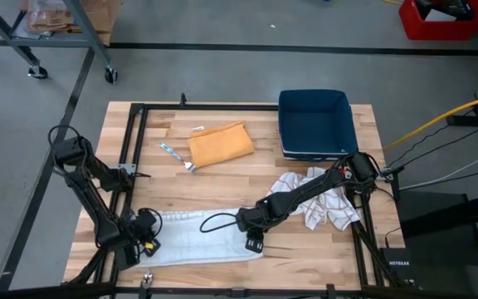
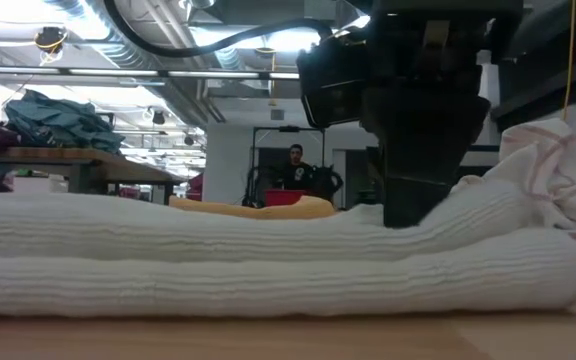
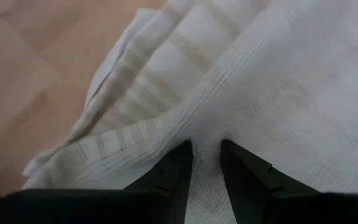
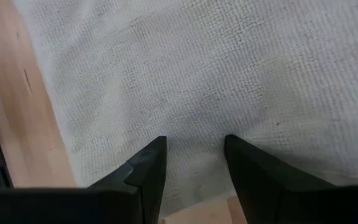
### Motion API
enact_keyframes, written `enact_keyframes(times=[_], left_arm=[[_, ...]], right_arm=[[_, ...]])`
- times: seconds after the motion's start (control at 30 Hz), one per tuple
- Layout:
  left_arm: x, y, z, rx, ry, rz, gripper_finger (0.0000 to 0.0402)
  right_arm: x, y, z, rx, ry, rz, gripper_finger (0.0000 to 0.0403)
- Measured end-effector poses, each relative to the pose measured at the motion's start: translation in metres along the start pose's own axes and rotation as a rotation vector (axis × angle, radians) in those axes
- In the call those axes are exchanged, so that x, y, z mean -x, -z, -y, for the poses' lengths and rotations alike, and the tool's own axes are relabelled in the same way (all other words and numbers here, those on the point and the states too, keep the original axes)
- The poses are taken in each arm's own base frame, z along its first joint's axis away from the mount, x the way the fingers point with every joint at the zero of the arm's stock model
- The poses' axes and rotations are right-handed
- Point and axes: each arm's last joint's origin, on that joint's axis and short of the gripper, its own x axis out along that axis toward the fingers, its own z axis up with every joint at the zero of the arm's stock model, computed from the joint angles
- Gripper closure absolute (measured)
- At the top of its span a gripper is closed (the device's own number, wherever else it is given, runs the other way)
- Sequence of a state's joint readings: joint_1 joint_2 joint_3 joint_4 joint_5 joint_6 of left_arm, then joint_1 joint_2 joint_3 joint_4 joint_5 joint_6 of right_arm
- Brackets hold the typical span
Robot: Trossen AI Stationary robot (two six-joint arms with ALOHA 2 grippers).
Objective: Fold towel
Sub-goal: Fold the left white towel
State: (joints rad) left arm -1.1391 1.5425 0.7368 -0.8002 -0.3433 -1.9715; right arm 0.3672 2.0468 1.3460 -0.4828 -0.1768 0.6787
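The white ribbed towel lies lengthwise along the table's near edge. In the low view the towel shows two thick layers, one on the other. My left gripper is at its left end, shut on cloth; in its wrist view the left gripper has towel between the tips. My right gripper stands over the right end, open. In the right wrist view the right gripper points down at the towel close to its edge. My left gripper pinches a raised fold of the towel's left end between its two fingers, coming from above and slanting down. Creases run toward the pinch, and the rest of the towel lies on the table. My right gripper comes from above with open fingers down at the towel's top layer near its right end; whether the tips touch it I cannot tell.
An orange cloth and a small utensil lie mid-table. A dark blue bin sits at the far right, and a crumpled red-striped white cloth lies under the right arm. A black frame borders the table. A person is far behind.
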Motion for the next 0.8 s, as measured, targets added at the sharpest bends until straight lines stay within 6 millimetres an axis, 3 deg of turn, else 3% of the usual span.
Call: enact_keyframes(times=[0.33,0.57,0.8], left_arm=[[-0.029,-0.031,-0.016,0.021,-0.134,0.152,0.0316],[-0.038,-0.062,-0.022,-0.142,-0.302,0.185,0.0316],[-0.043,-0.09,-0.032,-0.242,-0.456,0.289,0.0316]], right_arm=[[-0.002,-0.005,-0.005,-0.049,-0.072,0.044,0.0233],[-0.002,-0.006,-0.01,-0.075,-0.13,0.045,0.0233],[-0.006,0.007,-0.03,-0.048,-0.149,0.063,0.0233]])
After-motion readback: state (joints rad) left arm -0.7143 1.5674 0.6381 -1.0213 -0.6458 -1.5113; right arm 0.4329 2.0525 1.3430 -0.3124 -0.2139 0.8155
